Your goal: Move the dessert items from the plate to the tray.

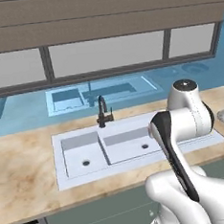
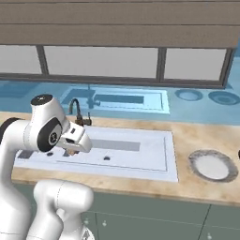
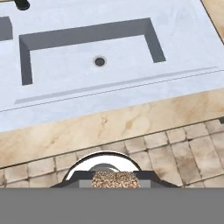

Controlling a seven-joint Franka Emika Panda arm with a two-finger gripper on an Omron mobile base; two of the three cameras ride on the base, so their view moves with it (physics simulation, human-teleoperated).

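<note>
Between the gripper point(image 3: 114, 180) fingertips you see a speckled tan dessert item point(image 3: 114, 179), clamped by the jaws above the sink's point(image 3: 105, 52) front counter edge point(image 3: 109, 127).

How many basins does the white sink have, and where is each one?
2. In the left base view, the sink has a smaller basin on the left and a larger basin to its right, each with a drain; the arm covers part of the larger one.
</note>
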